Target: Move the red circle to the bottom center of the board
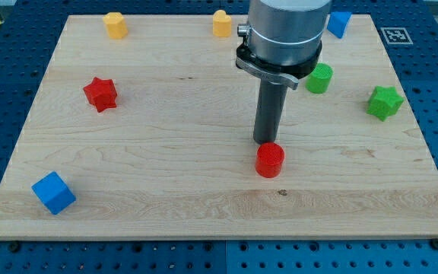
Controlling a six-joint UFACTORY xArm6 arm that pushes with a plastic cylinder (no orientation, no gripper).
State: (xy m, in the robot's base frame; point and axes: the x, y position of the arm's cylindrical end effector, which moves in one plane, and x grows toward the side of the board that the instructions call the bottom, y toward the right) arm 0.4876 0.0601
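The red circle (270, 160) is a short red cylinder standing on the wooden board (166, 190), a little right of centre and below the middle. My tip (265, 143) is right behind it, touching its upper-left edge. The dark rod rises from there to the grey arm body near the view's top.
A red star (100, 93) lies at the left. A blue cube (53, 192) sits at the bottom left. Two yellow blocks (114, 24) (221, 23) stand along the top edge. A green cylinder (318, 78), a green star (384, 102) and a blue block (340, 23) are at the right.
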